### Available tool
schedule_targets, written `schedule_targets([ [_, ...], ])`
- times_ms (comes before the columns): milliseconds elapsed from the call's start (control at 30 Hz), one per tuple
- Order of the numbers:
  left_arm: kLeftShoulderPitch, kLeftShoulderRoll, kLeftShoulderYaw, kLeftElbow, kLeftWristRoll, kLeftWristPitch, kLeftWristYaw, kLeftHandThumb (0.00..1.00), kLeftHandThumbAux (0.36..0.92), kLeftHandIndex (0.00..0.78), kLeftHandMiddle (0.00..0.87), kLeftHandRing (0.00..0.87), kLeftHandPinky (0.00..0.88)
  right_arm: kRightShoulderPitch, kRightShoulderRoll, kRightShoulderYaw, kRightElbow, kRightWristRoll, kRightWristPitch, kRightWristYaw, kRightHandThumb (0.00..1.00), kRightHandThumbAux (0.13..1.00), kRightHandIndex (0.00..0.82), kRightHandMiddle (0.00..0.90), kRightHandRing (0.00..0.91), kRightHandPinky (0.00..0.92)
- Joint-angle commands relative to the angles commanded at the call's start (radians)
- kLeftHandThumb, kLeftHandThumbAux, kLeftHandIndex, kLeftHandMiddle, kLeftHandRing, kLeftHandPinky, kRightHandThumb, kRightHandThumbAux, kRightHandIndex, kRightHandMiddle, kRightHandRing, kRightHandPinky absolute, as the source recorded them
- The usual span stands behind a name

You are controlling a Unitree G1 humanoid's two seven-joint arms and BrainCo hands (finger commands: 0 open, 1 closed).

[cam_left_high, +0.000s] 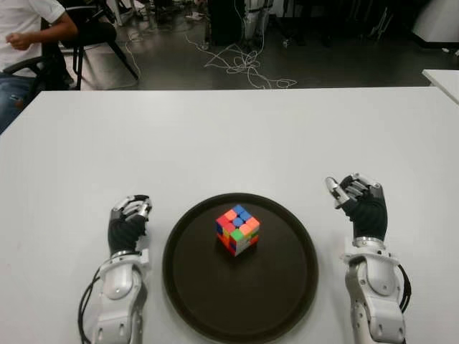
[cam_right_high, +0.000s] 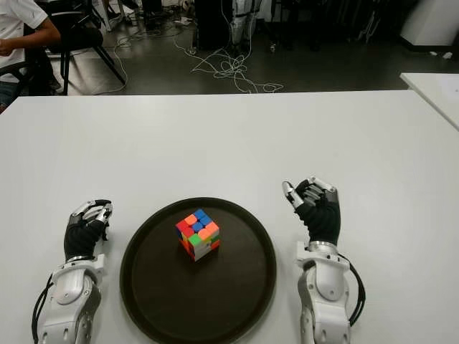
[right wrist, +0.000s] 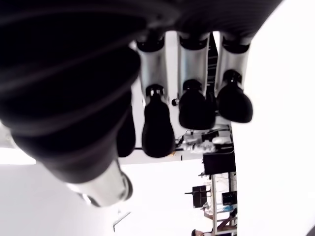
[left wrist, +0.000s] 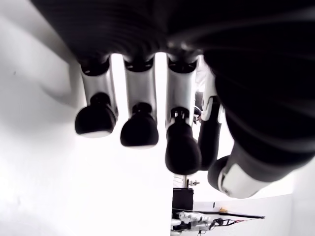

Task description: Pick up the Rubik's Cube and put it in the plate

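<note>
Lab floor w/ loose cables (cam_left_high: 244, 64) and a seated person (cam_left_high: 25, 43) at far left lies behind the broad white table (cam_left_high: 229, 136) that I work over. Near the table's front edge sits a round dark-brown plate (cam_left_high: 287, 301); the multicoloured Rubik's Cube (cam_left_high: 237, 230) stands inside it, a little behind the plate's centre, one corner toward the robot, touching nothing but the plate floor. Nothing else is in the plate. Left hand (cam_left_high: 128, 223) shows just beside the plate's left rim, fingers loosely curled, holding nothing; its wrist view shows only bare fingertips (left wrist: 139, 130) against white table. Right hand (cam_left_high: 358, 201) shows to the plate's right, well clear of the rim, fingers relaxed and part-bent, also empty per its wrist view. I can't tell whether either hand touches the table. My reading: the placing step looks done, i.e. the task is at or near its end. Next move, as I judge it, calls for nothing more than keeping both hands clear of the plate so the cube isn't nudged.
</note>
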Motion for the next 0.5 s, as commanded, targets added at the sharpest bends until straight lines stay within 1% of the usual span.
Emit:
schedule_targets([
  [100, -0.002, 0.000, 0.002, 0.007, -0.001, -0.011, -0.002, 0.712, 0.705, 0.443, 0.787, 0.817, 0.821, -0.002, 0.001, -0.001, -0.003, -0.012, 0.024, -0.011, 0.286, 0.861, 0.684, 0.776, 0.801, 0.801],
  [267, -0.006, 0.003, 0.003, 0.018, 0.003, -0.028, -0.003, 0.712, 0.705, 0.442, 0.785, 0.814, 0.821, -0.004, 0.008, -0.001, -0.014, -0.022, 0.059, -0.028, 0.334, 0.856, 0.675, 0.783, 0.809, 0.806],
  [400, -0.009, 0.004, 0.001, 0.016, 0.006, -0.021, -0.001, 0.711, 0.706, 0.442, 0.784, 0.813, 0.819, -0.004, 0.007, 0.001, -0.022, -0.032, 0.078, -0.034, 0.320, 0.856, 0.684, 0.791, 0.819, 0.814],
  [500, -0.009, 0.004, 0.001, 0.014, 0.005, -0.016, -0.002, 0.711, 0.706, 0.443, 0.784, 0.811, 0.816, -0.002, 0.004, 0.005, -0.039, -0.042, 0.110, -0.038, 0.307, 0.857, 0.687, 0.795, 0.823, 0.819],
])
